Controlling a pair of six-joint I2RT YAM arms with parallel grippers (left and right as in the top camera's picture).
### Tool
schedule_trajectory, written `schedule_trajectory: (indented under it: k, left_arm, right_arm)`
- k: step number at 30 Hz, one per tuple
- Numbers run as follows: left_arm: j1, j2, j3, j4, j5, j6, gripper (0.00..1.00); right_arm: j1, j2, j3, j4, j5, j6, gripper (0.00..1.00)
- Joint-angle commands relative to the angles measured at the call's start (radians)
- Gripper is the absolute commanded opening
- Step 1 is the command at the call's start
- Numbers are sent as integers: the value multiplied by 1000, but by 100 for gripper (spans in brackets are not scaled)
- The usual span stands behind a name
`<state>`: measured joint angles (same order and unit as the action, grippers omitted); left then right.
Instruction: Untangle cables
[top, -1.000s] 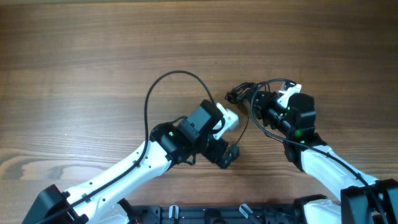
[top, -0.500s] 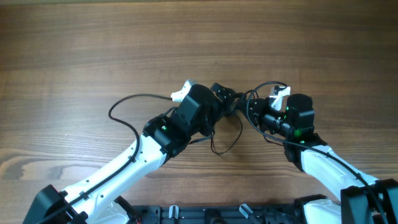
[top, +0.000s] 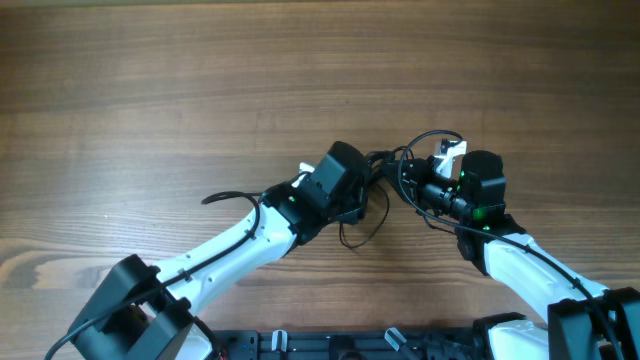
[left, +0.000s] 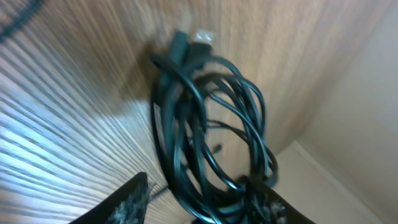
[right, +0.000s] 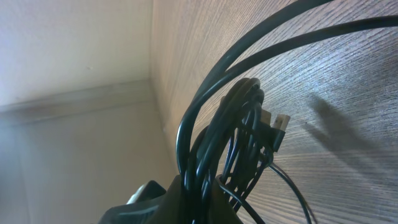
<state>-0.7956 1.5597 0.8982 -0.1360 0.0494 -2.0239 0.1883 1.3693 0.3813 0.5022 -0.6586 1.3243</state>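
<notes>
A broad table (top: 150, 80) of brown, fine-grained wood is seen from overhead, with two white, black-jointed arms set in from its near edge. The left arm (top: 240, 240) is angled towards the right arm (top: 520, 262), and their black wrists are set close together right of centre. Between them a knot of thin, glossy black cables (top: 388, 162) is gathered, coiled into overlapping oval loops; whether it is touching the wood cannot be told. The right jaws are clamped together on the lower part of the cables, whose loops are shown in the right wrist view rising out of the grip. The left jaws are set apart around the bottom of the same coil: one dark, speckled finger (left: 134, 199) is seen clear of the strands, the other is pressed against them. The overhead view of the knot is partly blocked by both wrists. A loose strand (top: 362, 232) is curled on the table just beside the left wrist. Two small plug ends (left: 194, 42), one pale-tipped, are tucked at the top of the coil
</notes>
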Motion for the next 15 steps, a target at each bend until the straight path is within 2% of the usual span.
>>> schedule_trajectory:
  k: [1, 3, 4, 5, 6, 8, 13, 15]
  left_arm:
    - [-8, 5, -2, 24, -14, -109, 45]
    - [-8, 6, -2, 24, -14, -109, 45]
    - [-9, 8, -2, 24, -14, -109, 42]
    - [-12, 8, -2, 24, -14, -109, 34]
    - [-16, 8, -2, 24, -15, -109, 34]
    - [-20, 8, -2, 24, -32, -108, 45]
    - [-21, 27, -2, 24, -50, -108, 46]
    - [-21, 37, -2, 24, -50, -109, 34]
  right_arm:
    - [-2, 2, 4, 6, -20, 11, 4]
    - [-2, 2, 4, 6, -20, 12, 4]
    - [-2, 2, 4, 6, -20, 14, 4]
    - [-2, 2, 4, 6, -23, 14, 4]
    - [-2, 2, 4, 6, -25, 14, 4]
    - [-2, 2, 4, 6, -29, 14, 5]
    - [-2, 2, 4, 6, -75, 24, 4]
    - [-2, 2, 4, 6, -77, 29, 4]
